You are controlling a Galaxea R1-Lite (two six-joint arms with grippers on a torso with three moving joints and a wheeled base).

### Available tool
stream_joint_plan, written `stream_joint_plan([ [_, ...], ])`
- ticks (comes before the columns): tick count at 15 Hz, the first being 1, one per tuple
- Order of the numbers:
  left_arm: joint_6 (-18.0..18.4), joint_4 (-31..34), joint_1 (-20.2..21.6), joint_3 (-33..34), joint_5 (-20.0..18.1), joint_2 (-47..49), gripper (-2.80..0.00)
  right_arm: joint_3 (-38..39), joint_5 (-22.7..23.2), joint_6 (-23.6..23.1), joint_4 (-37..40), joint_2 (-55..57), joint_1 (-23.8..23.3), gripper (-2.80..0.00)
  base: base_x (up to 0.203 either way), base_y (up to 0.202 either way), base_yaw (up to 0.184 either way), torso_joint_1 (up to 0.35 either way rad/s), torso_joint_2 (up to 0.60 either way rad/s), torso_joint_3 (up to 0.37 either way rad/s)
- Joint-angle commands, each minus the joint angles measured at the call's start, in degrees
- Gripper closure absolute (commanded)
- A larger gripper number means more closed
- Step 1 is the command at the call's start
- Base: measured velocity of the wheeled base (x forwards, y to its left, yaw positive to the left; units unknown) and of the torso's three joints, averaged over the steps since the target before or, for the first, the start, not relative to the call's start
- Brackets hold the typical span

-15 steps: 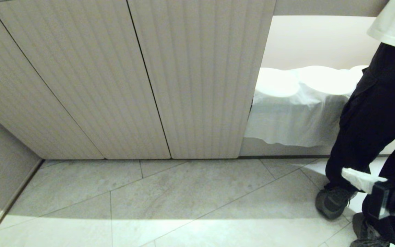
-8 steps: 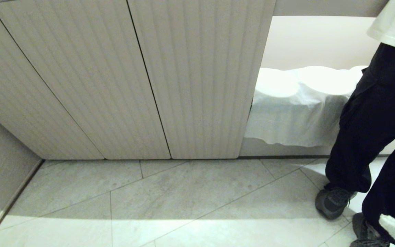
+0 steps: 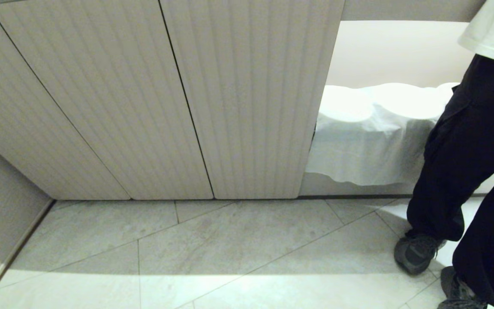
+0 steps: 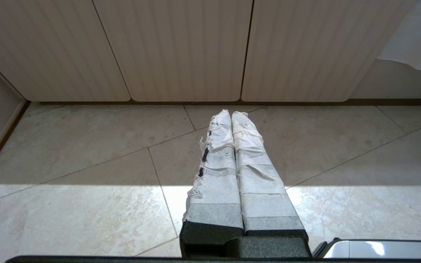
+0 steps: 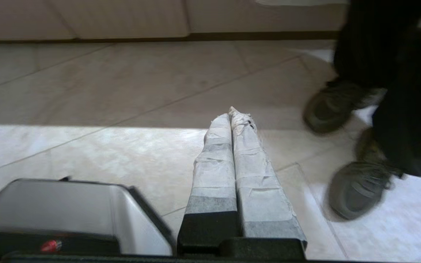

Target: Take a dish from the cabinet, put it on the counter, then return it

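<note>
left gripper point(image 4: 231, 114): fingers pressed together, empty; cabinet point(image 4: 181, 47) doors ahead
right gripper point(image 5: 234, 113): closed, empty; person's shoes point(image 5: 329, 106) beside, blurry, probably two

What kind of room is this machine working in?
Probably a kitchen or a showroom mock-up of one: low beige cabinet doors with vertical ribs, a pale tiled floor, and a person in dark trousers standing beside something draped in white cloth.

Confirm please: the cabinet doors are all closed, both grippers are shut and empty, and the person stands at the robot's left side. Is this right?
Not quite: the person stands at the robot's right side, as the head view shows. The rest holds: the cabinet doors are closed, and the left gripper and right gripper are both shut and empty.
</note>
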Motion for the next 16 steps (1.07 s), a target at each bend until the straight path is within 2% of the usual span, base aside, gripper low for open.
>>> stream_joint_plan([
  [1, 0.0, 0.0, 0.0, 0.0, 0.0, 0.0, 0.0, 0.2, -2.4, -0.3, 3.8, -8.7, -0.4, 0.0, 0.0, 0.0, 0.0, 0.0, 0.0, 0.0],
  [6, 0.0, 0.0, 0.0, 0.0, 0.0, 0.0, 0.0, 0.3, -2.5, 0.0, 4.4, -17.3, 0.4, 0.0, 0.0, 0.0, 0.0, 0.0, 0.0, 0.0],
  [9, 0.0, 0.0, 0.0, 0.0, 0.0, 0.0, 0.0, 0.3, -2.5, -0.9, 4.5, -17.8, 0.4, 0.0, 0.0, 0.0, 0.0, 0.0, 0.0, 0.0],
  [16, 0.0, 0.0, 0.0, 0.0, 0.0, 0.0, 0.0, 0.3, -2.6, 1.3, 4.6, -17.8, 0.4, 0.0, 0.0, 0.0, 0.0, 0.0, 0.0, 0.0],
])
